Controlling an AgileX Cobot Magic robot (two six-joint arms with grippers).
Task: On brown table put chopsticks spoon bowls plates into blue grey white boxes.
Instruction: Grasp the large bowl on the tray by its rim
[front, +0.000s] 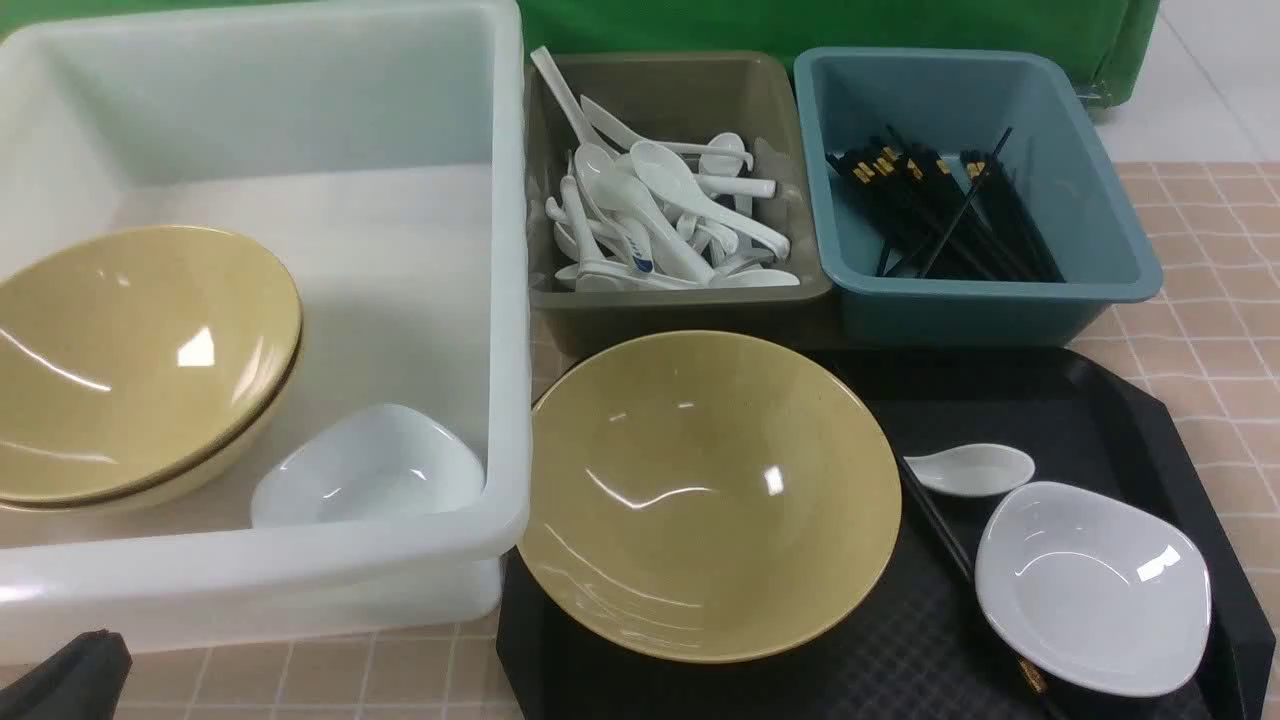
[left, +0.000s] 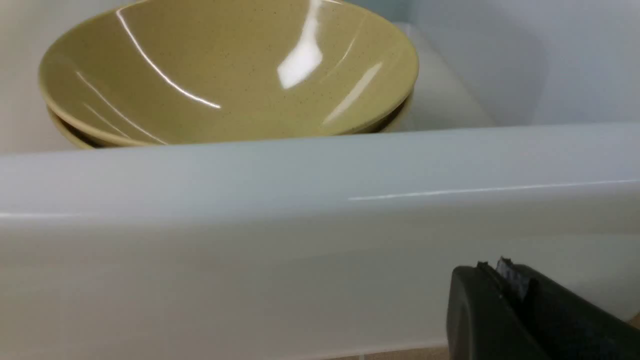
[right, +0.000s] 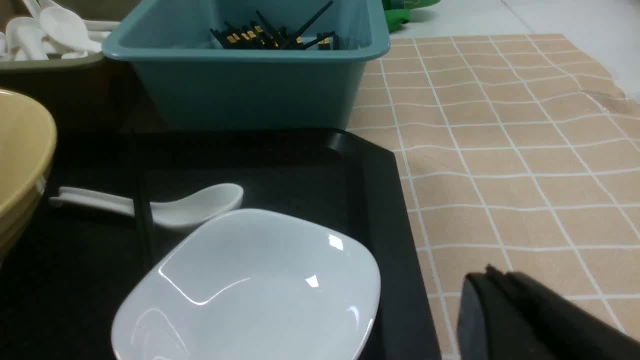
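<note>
1. The bench (front: 1200, 300), pinkish-tan with a pale grid, shows along the right and bottom of the front view. Green cloth (front: 800, 25) and pale floor (front: 1220, 70) cross the top.
2. The white box (front: 510, 300) at left holds stacked bowls (front: 140, 360) and a plate (front: 370, 470). The grey box (front: 680, 300), top centre, holds spoons (front: 660, 210), and the blue box (front: 1000, 300), top right, holds chopsticks (front: 950, 210).
3. A black tray (front: 1100, 400), lower right, carries a bowl (front: 710, 490), a spoon (front: 970, 470), a chopstick pair (front: 935, 525) and a small dish (front: 1090, 590).
4. The left pincer (left: 505, 275) and right pincer (right: 492, 277) are both closed and empty.
</note>
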